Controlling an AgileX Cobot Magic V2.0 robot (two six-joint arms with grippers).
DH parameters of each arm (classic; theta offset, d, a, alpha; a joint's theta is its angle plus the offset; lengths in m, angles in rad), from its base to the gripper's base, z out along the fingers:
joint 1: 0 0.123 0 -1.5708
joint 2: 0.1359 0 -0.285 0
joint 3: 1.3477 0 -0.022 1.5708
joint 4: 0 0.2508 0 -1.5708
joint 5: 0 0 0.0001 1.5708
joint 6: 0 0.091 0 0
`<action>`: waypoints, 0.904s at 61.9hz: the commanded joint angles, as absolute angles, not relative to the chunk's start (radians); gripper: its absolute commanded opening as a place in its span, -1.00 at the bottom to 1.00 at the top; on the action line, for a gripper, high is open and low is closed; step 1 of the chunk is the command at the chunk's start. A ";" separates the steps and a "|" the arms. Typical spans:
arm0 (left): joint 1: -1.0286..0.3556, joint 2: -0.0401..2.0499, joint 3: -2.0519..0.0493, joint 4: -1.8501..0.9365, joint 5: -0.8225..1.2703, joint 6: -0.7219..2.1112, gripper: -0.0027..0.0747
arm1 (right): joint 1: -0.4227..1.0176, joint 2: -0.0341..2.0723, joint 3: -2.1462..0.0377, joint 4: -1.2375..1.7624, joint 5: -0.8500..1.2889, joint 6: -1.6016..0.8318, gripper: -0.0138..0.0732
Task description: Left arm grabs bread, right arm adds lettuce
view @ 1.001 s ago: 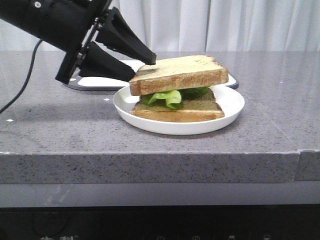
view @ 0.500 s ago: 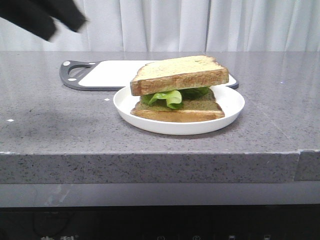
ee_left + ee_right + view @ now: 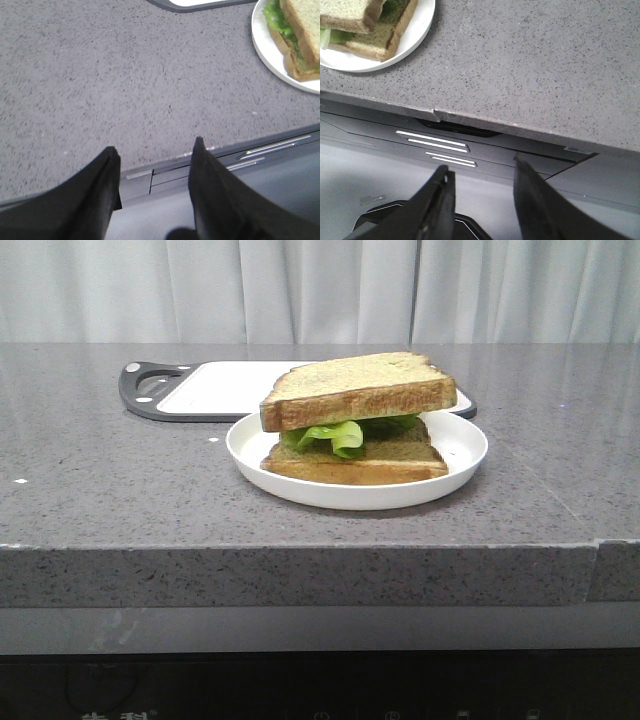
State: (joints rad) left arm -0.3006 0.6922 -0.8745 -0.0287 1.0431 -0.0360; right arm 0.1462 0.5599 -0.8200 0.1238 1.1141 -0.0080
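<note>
- You see a grey speckled stone countertop (image 3: 120, 490) filling the front view, with a thick front edge and a seam near its right end.
- Behind the countertop hangs a pale grey curtain (image 3: 330, 290) in vertical folds.
- Below the counter edge you see a dark panel (image 3: 320, 685) with faint markings too small to read.
- A white cutting board (image 3: 225, 385) with a dark grey rim and handle lies flat at the back of the countertop, just behind the plate.
- The white plate (image 3: 465, 445) rests on the countertop, right of centre.
- The bread (image 3: 360, 388) lies as the top slice on the plate, tilted, with its left corner overhanging.
- The lettuce (image 3: 335, 435) sits between the bread and the lower slice (image 3: 380, 462), with a ruffled edge protruding at the front left.
- Neither arm appears in the front view.
- In the left wrist view, the left gripper (image 3: 155, 165) is empty with its two fingers well apart, over the front edge of the countertop, well apart from the plate.
- In the right wrist view, the right gripper (image 3: 482, 182) is likewise spread and holds nothing, positioned beyond the counter's front edge, above a grey panel (image 3: 440, 145) with silver strips.
</note>
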 commanded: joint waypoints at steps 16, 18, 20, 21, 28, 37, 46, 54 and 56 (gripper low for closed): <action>-0.299 0.430 -0.734 -0.030 0.894 -0.051 -0.07 | 0.144 0.463 -0.841 0.118 1.029 -0.013 0.03; -0.299 0.426 -0.729 -0.031 0.888 -0.051 -0.09 | 0.144 0.461 -0.841 0.118 1.029 -0.013 0.03; -0.299 0.421 -0.726 -0.033 0.885 -0.051 -0.12 | 0.144 0.460 -0.841 0.118 1.029 -0.013 0.03; -0.299 0.421 -0.724 -0.034 0.882 -0.051 -0.15 | 0.144 0.460 -0.841 0.118 1.031 -0.013 0.01; -0.299 0.421 -0.724 -0.041 0.873 -0.051 -0.45 | 0.144 0.460 -0.841 0.118 1.031 -0.013 -0.22; -0.299 0.421 -0.724 -0.050 0.855 -0.051 -0.89 | 0.144 0.460 -0.841 0.119 1.030 -0.013 -0.67; -0.299 0.421 -0.724 -0.050 0.830 -0.051 -0.98 | 0.144 0.460 -0.841 0.119 1.030 -0.013 -0.96; -0.299 0.421 -0.724 -0.056 0.829 -0.051 -0.98 | 0.144 0.460 -0.841 0.117 1.048 -0.014 -0.95; -0.299 0.421 -0.724 -0.056 0.829 -0.051 -0.98 | 0.144 0.460 -0.841 0.117 1.052 -0.014 -0.95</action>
State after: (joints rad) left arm -0.3006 0.4142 -0.7008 -0.0434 0.9057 -0.0422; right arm 0.1462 0.4533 -0.8200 0.1222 1.0998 -0.0063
